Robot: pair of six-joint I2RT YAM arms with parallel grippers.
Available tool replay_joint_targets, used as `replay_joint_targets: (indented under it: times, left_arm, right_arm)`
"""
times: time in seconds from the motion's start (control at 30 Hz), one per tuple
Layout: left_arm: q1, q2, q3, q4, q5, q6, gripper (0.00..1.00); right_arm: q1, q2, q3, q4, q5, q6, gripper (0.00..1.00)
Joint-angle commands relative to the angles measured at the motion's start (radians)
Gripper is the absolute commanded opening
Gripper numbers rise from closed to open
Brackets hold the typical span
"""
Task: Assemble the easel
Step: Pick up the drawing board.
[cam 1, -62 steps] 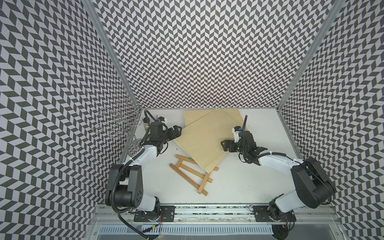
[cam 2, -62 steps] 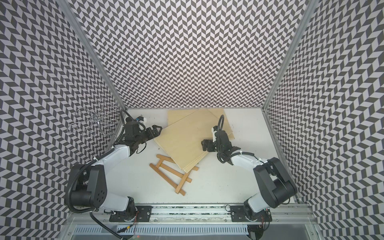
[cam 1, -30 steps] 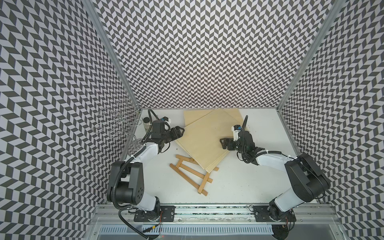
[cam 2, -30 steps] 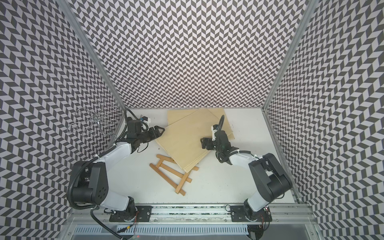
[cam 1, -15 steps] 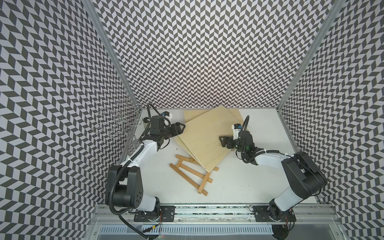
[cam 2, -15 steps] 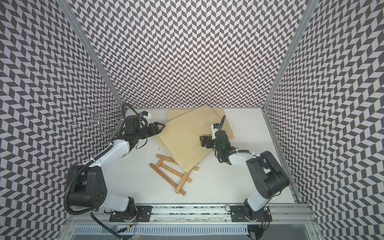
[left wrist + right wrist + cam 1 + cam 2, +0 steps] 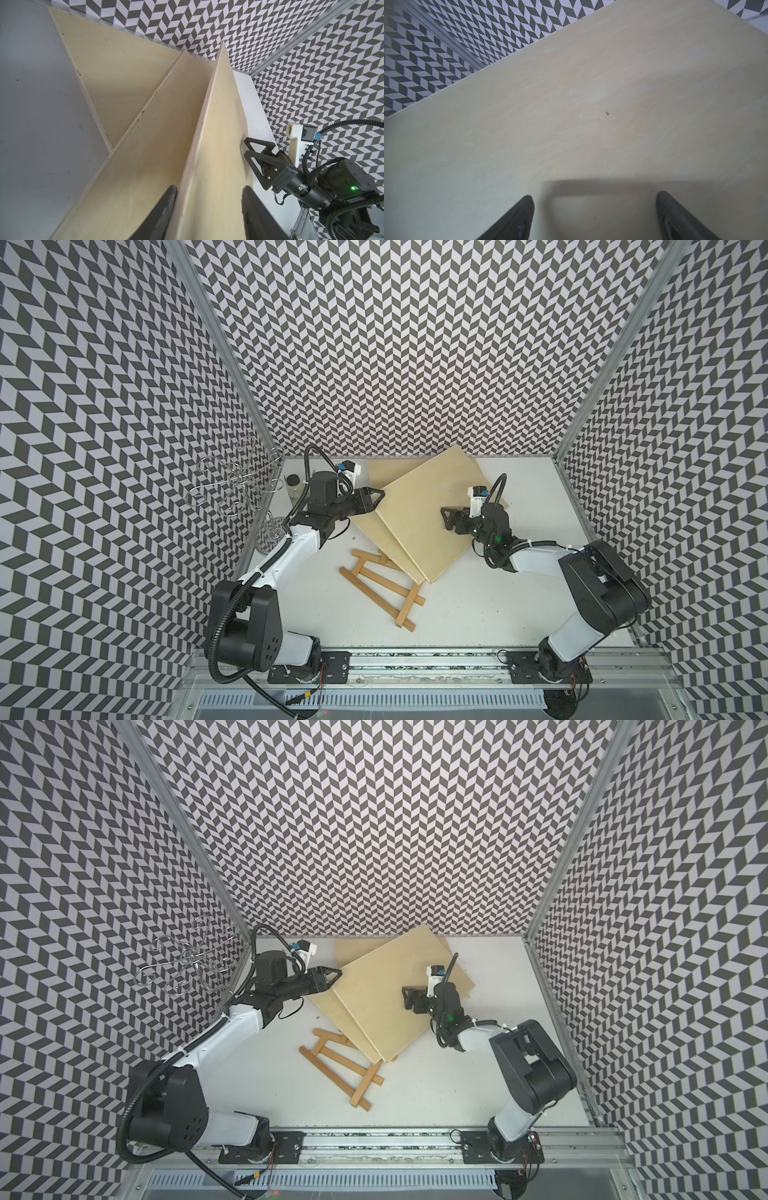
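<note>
Pale wooden slat easel (image 7: 376, 598) flat on white table (image 7: 478, 605), top end under stacked plywood boards (image 7: 432, 514). Probably light, stiff, weak at joints — grip a long leg mid-span. Left gripper (image 7: 376, 502) straddles top board (image 7: 218, 145) edge, clamp unclear; right gripper (image 7: 445, 519) spread, empty.

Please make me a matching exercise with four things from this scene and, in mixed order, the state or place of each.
1 easel frame
2 top board
3 left gripper
4 right gripper

a open, at the board's face
b tilted, one edge raised
c flat on the table
d jaws astride the board's edge

Pairs: 1-c, 2-b, 3-d, 4-a
</note>
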Motion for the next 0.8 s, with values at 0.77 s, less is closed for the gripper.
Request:
replay_joint_targets:
  times: [0.77]
  left_arm:
    - [-0.237, 0.045, 0.084, 0.099, 0.213, -0.021, 0.24]
  right_arm:
    - [0.068, -0.010, -0.103, -0.079, -0.124, 0.096, 0.90]
